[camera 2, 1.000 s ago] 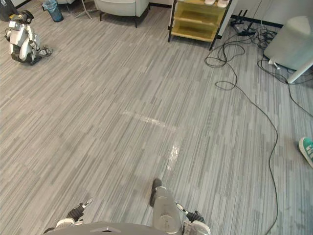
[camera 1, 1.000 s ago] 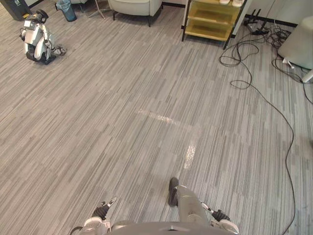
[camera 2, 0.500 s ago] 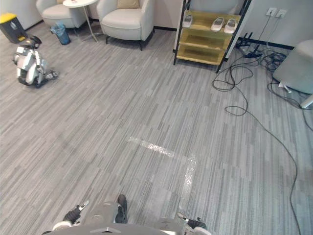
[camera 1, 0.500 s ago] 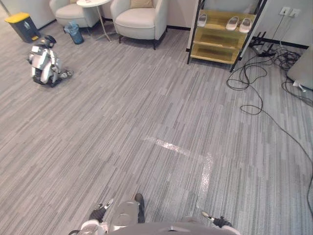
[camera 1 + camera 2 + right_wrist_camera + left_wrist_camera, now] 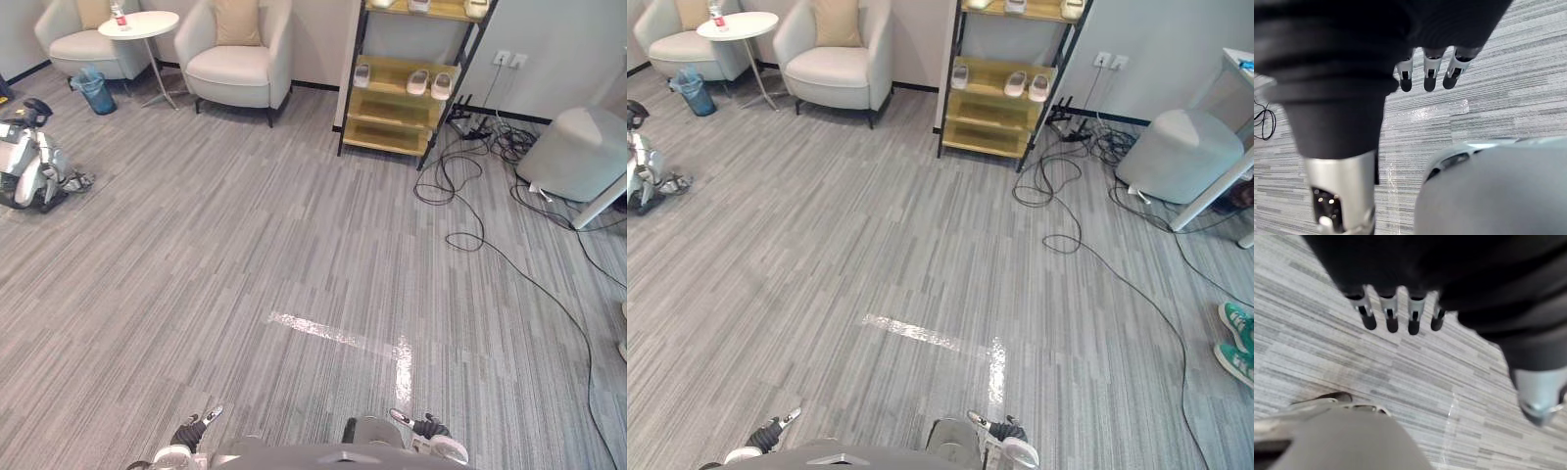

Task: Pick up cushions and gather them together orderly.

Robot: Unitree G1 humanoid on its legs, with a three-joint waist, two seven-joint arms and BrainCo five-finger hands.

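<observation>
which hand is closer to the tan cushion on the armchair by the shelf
Left. The cushion is far ahead, roughly in line with the left hand; the right hand sits further right.

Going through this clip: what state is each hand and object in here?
left hand: open, holding nothing
right hand: open, holding nothing
right cushion: upright on right armchair, not picked up
left cushion: upright on left armchair, not picked up
bottle: standing on round table
small robot: slumped on floor
</observation>
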